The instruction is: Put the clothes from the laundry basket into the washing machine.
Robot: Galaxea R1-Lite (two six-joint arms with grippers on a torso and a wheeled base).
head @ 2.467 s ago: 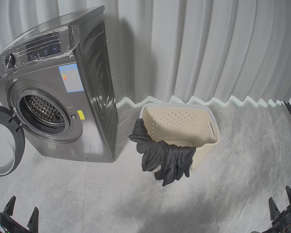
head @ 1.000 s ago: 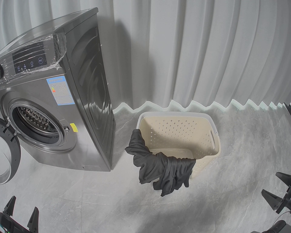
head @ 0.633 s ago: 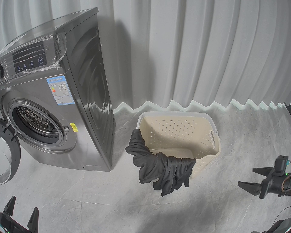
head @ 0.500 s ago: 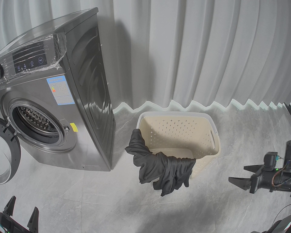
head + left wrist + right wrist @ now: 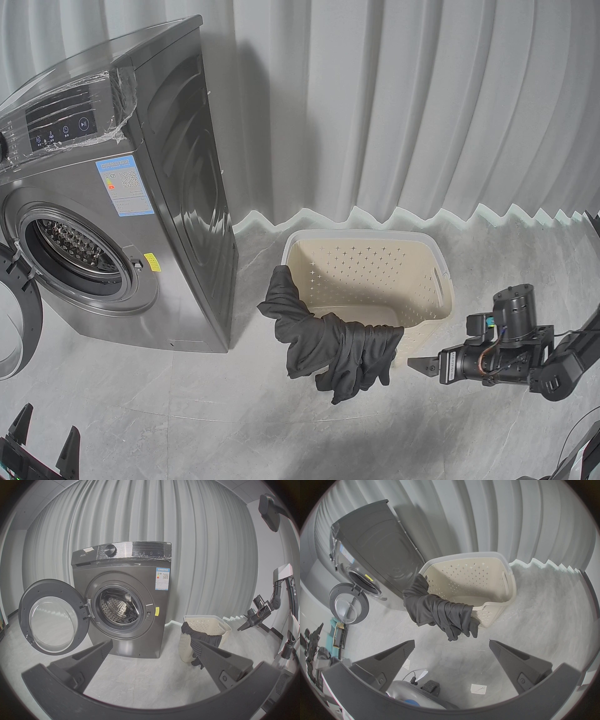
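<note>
The left gripper [image 5: 49, 420] sits in the lower left corner, spread and empty. At lower right the right gripper [image 5: 420, 364], fingers apart and holding nothing, points at the dark garment [image 5: 340, 350] draped over the near rim of the laundry basket [image 5: 369, 275] at mid-frame. Farther off at left, the washing machine [image 5: 181, 187] has its door [image 5: 19, 331] open. I judge the task barely begun: grasping and loading remain.

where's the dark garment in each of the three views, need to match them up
Head view: dark garment at lower centre, draped over the laundry basket corner nearest the washing machine.
Left wrist view: garment hangs over the basket's front rim, beside the machine.
Right wrist view: garment lies across the basket rim nearest the gripper.
Shared landmark: the cream laundry basket.
</note>
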